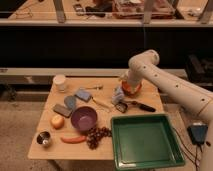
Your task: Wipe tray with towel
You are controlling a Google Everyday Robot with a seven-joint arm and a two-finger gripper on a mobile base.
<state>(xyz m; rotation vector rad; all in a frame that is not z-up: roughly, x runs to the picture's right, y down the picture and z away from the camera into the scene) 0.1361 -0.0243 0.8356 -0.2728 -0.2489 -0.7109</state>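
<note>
Hand (123,86), spread, is hovering beside small pale blue-grey cloth towel (118,96) beyond large square green plastic tray (145,142); towel-grasp step seemingly needing lowering, then pinching.

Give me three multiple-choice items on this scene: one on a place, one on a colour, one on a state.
1. The hand hangs: A) by the towel and orange bowl; B) far left; C) at the front edge.
2. The middle bowl is: A) white; B) purple; C) yellow.
3. The tray is: A) piled full; B) overturned; C) empty.

Answers: A, the arm ends right at the towel. B, its purple inside shows. C, only its bare green floor shows.
</note>
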